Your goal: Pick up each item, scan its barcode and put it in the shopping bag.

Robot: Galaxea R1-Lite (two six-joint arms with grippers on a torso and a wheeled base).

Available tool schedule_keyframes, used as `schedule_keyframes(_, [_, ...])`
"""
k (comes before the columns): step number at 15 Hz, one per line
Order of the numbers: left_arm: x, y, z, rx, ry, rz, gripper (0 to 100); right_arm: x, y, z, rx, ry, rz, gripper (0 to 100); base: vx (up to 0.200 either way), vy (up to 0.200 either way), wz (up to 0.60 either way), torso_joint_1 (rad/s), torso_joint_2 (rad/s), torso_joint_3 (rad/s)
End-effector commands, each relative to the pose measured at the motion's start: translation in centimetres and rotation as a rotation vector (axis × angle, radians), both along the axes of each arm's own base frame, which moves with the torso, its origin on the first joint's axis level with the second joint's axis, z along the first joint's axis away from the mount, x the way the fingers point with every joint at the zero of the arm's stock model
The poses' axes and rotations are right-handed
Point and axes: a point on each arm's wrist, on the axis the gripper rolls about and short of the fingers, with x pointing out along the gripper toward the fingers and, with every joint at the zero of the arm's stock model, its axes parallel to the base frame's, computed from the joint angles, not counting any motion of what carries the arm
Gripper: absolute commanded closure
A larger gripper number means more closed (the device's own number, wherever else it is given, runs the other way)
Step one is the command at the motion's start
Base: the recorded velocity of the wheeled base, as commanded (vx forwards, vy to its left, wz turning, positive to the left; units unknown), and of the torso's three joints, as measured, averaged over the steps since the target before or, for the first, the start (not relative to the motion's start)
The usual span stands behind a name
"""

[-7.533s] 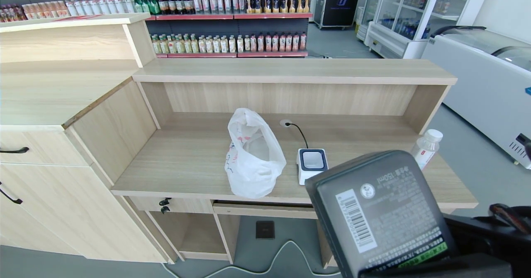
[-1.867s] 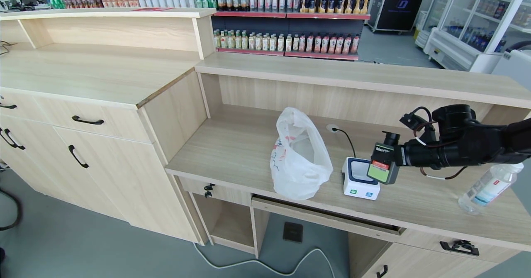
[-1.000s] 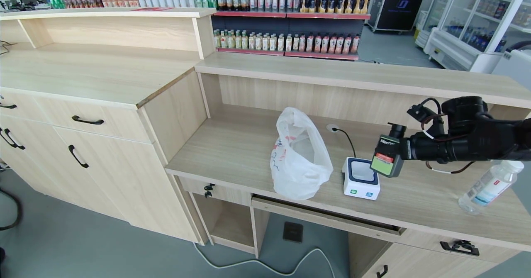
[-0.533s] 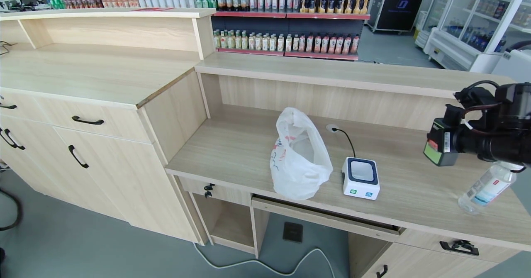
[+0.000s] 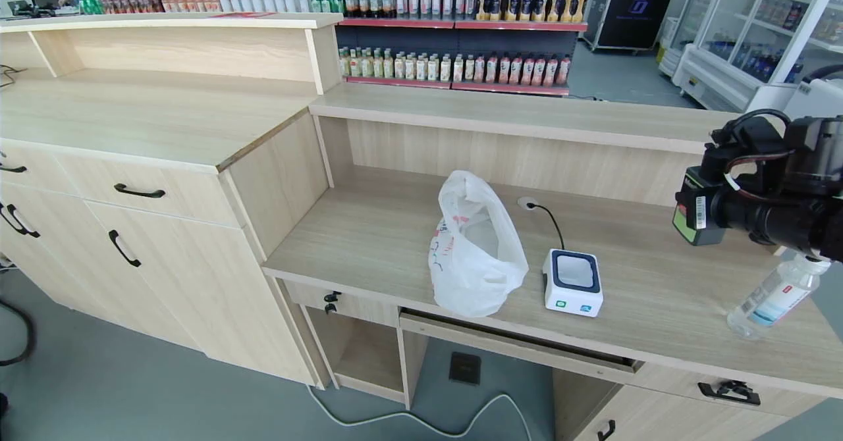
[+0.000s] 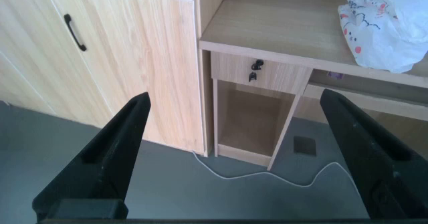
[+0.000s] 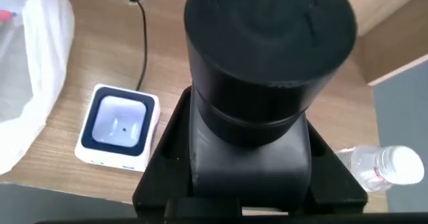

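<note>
On the wooden surface (image 5: 369, 243), a white shopping bag (image 5: 477, 257) is standing just beside the scanner (image 5: 571, 282), and a clear bottle (image 5: 770, 296) is standing near the right end. Above it, the right claw (image 5: 724, 214) is pinching a dark bottle (image 5: 691, 216) in mid-air; the left claw (image 6: 234, 98) is hanging spread.

light: bright, even, from overhead | shadows: soft and faint around the shopping bag (image 5: 475, 257) on the surface (image 5: 369, 230), dark in the recess beneath | glare: pale sheen on the scanner (image 7: 117, 122) window | distortion: head view bows straight edges near its borders
</note>
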Motion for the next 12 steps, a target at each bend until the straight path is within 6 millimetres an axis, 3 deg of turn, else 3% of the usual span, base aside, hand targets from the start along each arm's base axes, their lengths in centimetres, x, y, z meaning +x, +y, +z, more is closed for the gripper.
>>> schedule_keyframes(1, [0.0, 0.0, 0.0, 0.0, 0.0, 0.0, 0, 0.8, 0.8, -0.1, -0.001, -0.018, 0.026, 100, 0.0, 0.0, 0.6, 0.002, 0.0, 0.002])
schedule_keyframes(4, [0.0, 0.0, 0.0, 0.0, 0.002, 0.0, 0, 3.5, 1.5, -1.8, 0.031, -0.079, 0.176, 100, 0.0, 0.0, 0.2, 0.001, 0.0, 0.001])
schedule_keyframes(8, [0.0, 0.0, 0.0, 0.0, -0.001, 0.001, 0, 6.4, 1.7, -5.4, 0.036, -0.013, 0.178, 100, 0.0, 0.0, 0.0, 0.0, 0.0, 0.0])
schedule_keyframes(9, [0.0, 0.0, 0.0, 0.0, 0.0, 0.0, 0, 7.6, 1.7, -7.2, 0.039, 0.022, 0.178, 100, 0.0, 0.0, 0.0, 0.0, 0.0, 0.0])
schedule_keyframes(12, [0.0, 0.0, 0.0, 0.0, 0.0, 0.0, 0, 8.8, 2.3, -9.5, 0.057, 0.056, 0.222, 100, 0.0, 0.0, 0.0, 0.0, 0.0, 0.0])
